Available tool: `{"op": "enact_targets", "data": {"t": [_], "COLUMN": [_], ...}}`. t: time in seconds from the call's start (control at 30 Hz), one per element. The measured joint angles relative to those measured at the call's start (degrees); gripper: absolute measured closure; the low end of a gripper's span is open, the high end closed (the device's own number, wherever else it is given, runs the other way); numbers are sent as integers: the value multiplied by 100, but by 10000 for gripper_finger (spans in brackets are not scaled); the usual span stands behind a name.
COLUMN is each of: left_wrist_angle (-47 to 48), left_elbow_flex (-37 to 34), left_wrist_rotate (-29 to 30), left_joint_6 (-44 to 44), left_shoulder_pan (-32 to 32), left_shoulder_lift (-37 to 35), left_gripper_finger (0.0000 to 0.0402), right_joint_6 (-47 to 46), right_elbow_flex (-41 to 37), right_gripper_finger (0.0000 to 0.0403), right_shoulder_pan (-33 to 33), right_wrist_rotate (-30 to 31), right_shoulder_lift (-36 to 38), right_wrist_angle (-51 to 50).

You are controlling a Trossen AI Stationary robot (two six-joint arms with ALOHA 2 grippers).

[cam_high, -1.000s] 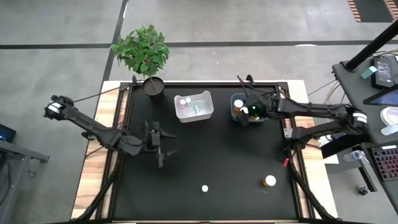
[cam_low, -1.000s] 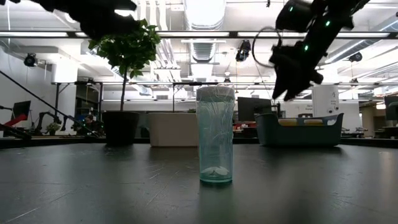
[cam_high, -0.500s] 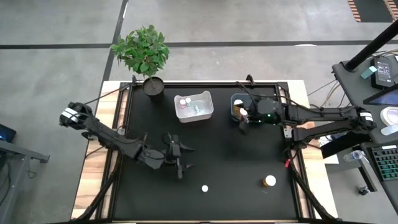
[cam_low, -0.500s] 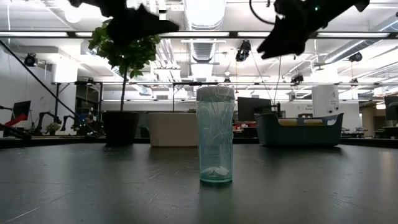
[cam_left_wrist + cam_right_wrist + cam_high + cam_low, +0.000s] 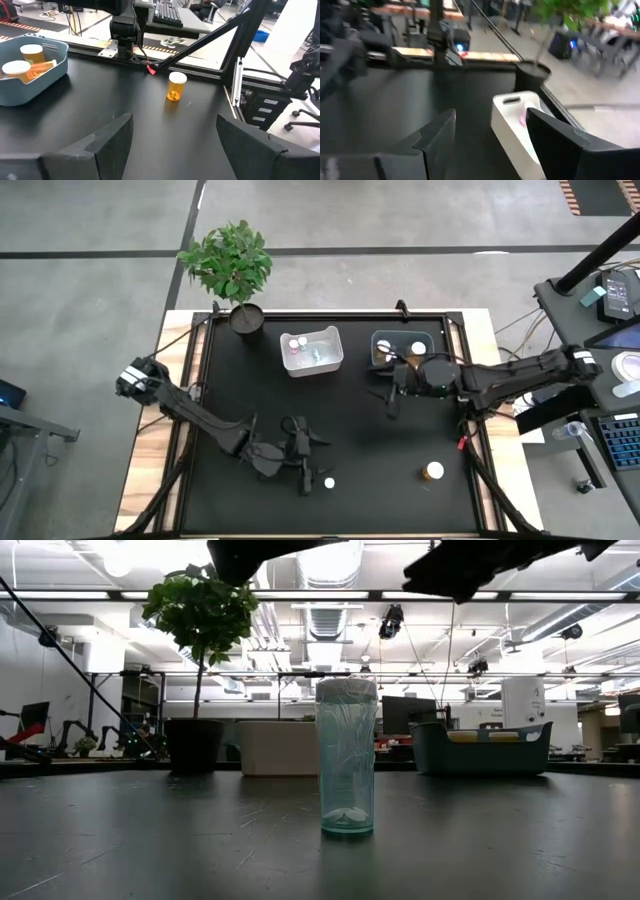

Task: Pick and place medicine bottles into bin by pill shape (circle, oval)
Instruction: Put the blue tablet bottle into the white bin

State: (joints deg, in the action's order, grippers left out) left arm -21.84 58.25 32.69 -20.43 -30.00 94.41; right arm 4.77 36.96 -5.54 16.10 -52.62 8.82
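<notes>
**Left arm reaching for the clear bottle**

The left gripper (image 5: 303, 467) hangs with fingers spread and empty, just beside the clear bottle (image 5: 329, 482), which stands upright near the front middle of the table (image 5: 370, 430). To grasp well, I would center the fingers around the bottle body, go down below the cap, then close gently — it is light and may tip.

The right gripper (image 5: 391, 393), also parted and empty, is just in front of the blue bin (image 5: 378, 338). The amber bottle (image 5: 433, 471) waits at the front right — well apart.
</notes>
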Motion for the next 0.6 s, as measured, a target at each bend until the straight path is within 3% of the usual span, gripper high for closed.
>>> {"op": "enact_targets", "data": {"t": [0.6], "left_wrist_angle": [47], "left_elbow_flex": [-42], "left_wrist_rotate": [26], "left_joint_6": [303], "left_shoulder_pan": [42], "left_shoulder_lift": [49], "left_gripper_finger": [132], "right_joint_6": [-84], "right_elbow_flex": [-114], "right_gripper_finger": [171], "right_shoulder_pan": [-213], "right_wrist_rotate": [-392], "right_shoulder_lift": [-654], "right_wrist_angle": [375]}}
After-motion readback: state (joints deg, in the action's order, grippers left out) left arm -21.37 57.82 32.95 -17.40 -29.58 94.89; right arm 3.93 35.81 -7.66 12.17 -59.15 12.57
